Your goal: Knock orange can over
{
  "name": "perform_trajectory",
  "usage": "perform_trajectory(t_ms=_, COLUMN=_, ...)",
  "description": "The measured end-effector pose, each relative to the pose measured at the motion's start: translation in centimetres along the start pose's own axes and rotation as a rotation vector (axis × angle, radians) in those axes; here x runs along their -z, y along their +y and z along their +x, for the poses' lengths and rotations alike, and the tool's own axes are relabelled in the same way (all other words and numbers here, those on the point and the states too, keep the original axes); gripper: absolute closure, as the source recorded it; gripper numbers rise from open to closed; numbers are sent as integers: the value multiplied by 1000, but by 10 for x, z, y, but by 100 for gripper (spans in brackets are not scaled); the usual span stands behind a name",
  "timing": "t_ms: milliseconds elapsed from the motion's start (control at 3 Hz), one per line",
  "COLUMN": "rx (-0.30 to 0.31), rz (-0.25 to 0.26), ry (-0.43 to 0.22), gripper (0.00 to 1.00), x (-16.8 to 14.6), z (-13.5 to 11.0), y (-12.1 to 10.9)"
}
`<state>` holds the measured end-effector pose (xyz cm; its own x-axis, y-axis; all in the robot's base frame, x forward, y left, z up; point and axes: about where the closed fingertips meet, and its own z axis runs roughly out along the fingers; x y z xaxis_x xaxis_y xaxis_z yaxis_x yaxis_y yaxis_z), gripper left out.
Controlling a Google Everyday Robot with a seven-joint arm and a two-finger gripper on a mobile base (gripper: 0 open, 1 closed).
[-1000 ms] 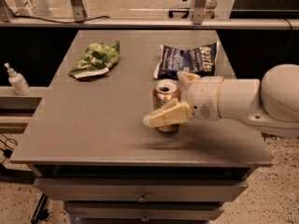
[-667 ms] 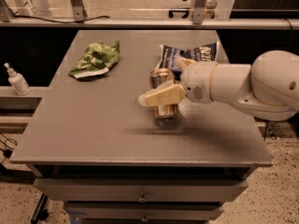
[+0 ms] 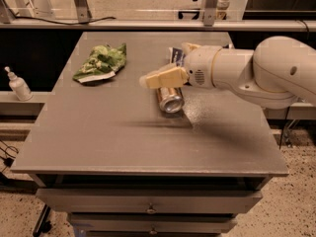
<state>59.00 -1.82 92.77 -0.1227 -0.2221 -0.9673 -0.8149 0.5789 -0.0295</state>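
Note:
The orange can (image 3: 170,99) lies on its side near the middle of the grey table (image 3: 98,132), its silver end facing the front edge. My gripper (image 3: 160,78) hovers just above and behind the can, pointing left, with the white arm (image 3: 256,73) reaching in from the right. It holds nothing that I can see. The arm's shadow falls on the table to the right of the can.
A crumpled green chip bag (image 3: 101,62) lies at the back left of the table. A blue chip bag (image 3: 176,55) is mostly hidden behind my arm. A white pump bottle (image 3: 17,84) stands on a lower shelf to the left. Drawers sit under the table front.
The can stood upright by the gripper before; now it lies on its side. The gripper has swept left and towards the back, over the can.

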Motion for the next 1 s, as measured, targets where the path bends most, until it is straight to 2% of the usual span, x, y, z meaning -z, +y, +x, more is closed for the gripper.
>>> perform_trajectory(t_ms=333, rx=-5, rz=8, ry=-13, gripper=0, x=-6, z=-7, y=-6)
perform_trajectory(t_ms=667, rx=21, rz=-31, ry=-7, gripper=0, x=14, z=10, y=0)
perform_trajectory(t_ms=1000, rx=98, rz=-67, ry=13, gripper=0, x=61, z=25, y=2)
